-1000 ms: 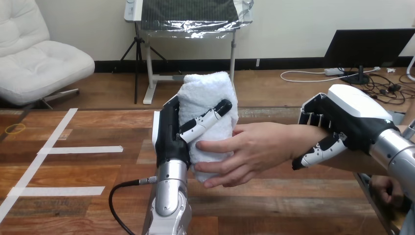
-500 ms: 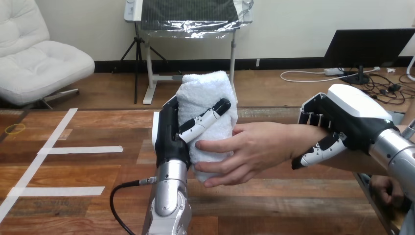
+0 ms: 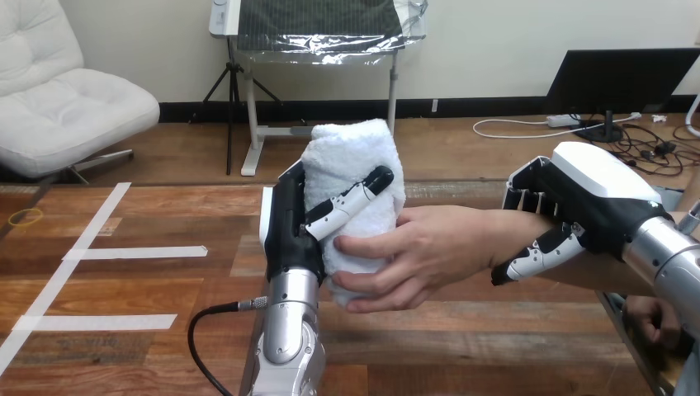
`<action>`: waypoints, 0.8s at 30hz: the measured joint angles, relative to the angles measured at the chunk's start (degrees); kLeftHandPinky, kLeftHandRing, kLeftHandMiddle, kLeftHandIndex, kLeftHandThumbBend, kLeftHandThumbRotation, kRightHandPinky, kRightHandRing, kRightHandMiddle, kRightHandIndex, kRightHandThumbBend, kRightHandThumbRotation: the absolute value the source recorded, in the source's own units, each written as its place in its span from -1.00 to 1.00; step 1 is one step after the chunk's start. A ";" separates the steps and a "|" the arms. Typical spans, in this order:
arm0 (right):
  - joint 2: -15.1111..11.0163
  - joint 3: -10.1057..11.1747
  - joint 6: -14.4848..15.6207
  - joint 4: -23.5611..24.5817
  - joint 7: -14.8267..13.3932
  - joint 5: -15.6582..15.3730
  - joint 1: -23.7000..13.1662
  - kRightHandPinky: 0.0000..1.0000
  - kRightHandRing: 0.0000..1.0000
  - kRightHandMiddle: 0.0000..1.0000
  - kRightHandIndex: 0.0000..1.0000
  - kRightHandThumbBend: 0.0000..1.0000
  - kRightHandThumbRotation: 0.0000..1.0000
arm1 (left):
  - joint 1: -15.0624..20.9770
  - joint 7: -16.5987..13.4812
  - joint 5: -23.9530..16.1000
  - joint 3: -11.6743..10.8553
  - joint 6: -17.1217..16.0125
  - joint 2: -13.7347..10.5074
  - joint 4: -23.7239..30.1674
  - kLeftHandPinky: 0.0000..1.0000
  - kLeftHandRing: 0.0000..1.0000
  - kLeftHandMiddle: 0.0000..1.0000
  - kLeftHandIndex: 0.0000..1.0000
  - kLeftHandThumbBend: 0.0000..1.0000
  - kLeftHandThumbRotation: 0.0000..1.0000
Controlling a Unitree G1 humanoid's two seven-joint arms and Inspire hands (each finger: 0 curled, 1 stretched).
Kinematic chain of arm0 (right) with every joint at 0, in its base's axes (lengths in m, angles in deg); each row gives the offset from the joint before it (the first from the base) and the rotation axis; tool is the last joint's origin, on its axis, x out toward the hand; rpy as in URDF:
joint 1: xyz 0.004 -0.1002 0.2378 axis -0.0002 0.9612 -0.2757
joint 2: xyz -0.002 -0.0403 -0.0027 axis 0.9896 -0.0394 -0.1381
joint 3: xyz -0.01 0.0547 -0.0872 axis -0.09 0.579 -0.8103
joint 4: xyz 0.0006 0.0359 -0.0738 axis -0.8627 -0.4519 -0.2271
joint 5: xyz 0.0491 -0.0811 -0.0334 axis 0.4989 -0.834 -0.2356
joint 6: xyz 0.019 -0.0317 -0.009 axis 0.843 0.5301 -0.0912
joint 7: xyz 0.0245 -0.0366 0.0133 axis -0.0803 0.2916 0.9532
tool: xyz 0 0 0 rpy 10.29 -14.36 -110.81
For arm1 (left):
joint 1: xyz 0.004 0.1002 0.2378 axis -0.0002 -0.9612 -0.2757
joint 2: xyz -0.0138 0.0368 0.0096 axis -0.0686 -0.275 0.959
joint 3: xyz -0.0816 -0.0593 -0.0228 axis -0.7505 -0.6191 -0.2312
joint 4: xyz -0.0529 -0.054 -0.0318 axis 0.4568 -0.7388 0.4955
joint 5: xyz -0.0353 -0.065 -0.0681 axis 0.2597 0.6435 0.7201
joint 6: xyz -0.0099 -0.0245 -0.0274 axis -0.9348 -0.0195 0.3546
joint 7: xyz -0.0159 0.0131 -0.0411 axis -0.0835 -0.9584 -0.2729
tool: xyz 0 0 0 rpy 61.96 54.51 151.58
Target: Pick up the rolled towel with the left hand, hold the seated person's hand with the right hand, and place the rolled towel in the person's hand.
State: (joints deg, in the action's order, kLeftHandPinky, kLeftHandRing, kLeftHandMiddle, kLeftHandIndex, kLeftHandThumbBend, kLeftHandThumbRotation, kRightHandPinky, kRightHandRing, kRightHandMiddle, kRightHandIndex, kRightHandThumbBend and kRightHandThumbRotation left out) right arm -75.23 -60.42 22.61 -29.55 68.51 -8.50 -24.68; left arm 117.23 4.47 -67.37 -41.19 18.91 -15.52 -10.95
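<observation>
My left hand (image 3: 289, 235) grips the rolled towel (image 3: 351, 161) upright over the table (image 3: 148, 280), the person's hand (image 3: 413, 256) wrapped round its lower end, my right hand (image 3: 578, 206) clasping their wrist; letting go too early could drop it.

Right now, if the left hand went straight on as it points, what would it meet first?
Probably nothing: the left hand, holding the rolled towel, points up and away over the table; depth unclear.

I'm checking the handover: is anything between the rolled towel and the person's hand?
Nothing visible. The rolled towel, gripped by the left hand, already touches the person's hand, whose fingers curl around its lower part. The right hand clasps the person's wrist.
</observation>
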 measured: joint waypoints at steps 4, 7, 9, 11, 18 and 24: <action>-0.01 0.00 0.00 0.01 0.00 0.02 0.00 -0.54 -0.46 -0.34 -0.33 0.76 -0.63 | 0.00 0.09 0.37 0.19 0.00 0.00 0.22 -0.54 -0.44 -0.29 -0.22 0.12 -0.95; -0.02 0.01 -0.01 0.05 0.02 0.09 0.00 -0.52 -0.43 -0.32 -0.30 0.78 -0.59 | 0.00 0.37 0.74 0.31 0.00 0.00 0.37 -0.54 -0.43 -0.28 -0.22 0.10 -0.93; -0.03 0.02 -0.01 0.11 0.07 0.18 0.00 -0.50 -0.41 -0.29 -0.26 0.81 -0.54 | 0.00 0.72 1.10 0.37 0.01 0.00 0.45 -0.52 -0.41 -0.26 -0.20 0.10 -0.87; -0.08 0.03 0.01 0.24 0.21 0.29 0.00 -0.48 -0.37 -0.25 -0.20 0.83 -0.47 | 0.00 1.38 1.86 0.42 0.10 0.01 0.59 -0.50 -0.39 -0.23 -0.16 0.10 -0.74; -0.75 0.16 0.73 1.17 1.69 0.44 0.00 -0.32 -0.16 -0.03 0.06 0.90 -0.18 | -0.01 5.07 5.35 0.37 1.36 0.01 1.59 -0.29 -0.15 0.01 0.11 0.24 -0.25; -1.16 0.52 1.90 2.30 3.34 0.54 -0.01 -0.16 0.04 0.16 0.26 0.95 0.08 | -0.02 7.18 7.17 0.35 2.58 0.01 2.65 -0.08 0.12 0.25 0.33 0.36 0.17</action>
State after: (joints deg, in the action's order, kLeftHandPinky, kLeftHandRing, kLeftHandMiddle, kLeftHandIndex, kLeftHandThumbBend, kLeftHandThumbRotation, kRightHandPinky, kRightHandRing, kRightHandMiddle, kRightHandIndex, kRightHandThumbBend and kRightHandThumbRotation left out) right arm -76.39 -59.90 24.52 -27.25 71.84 -7.96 -24.69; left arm 117.21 11.65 -60.20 -40.85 21.50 -15.51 -8.30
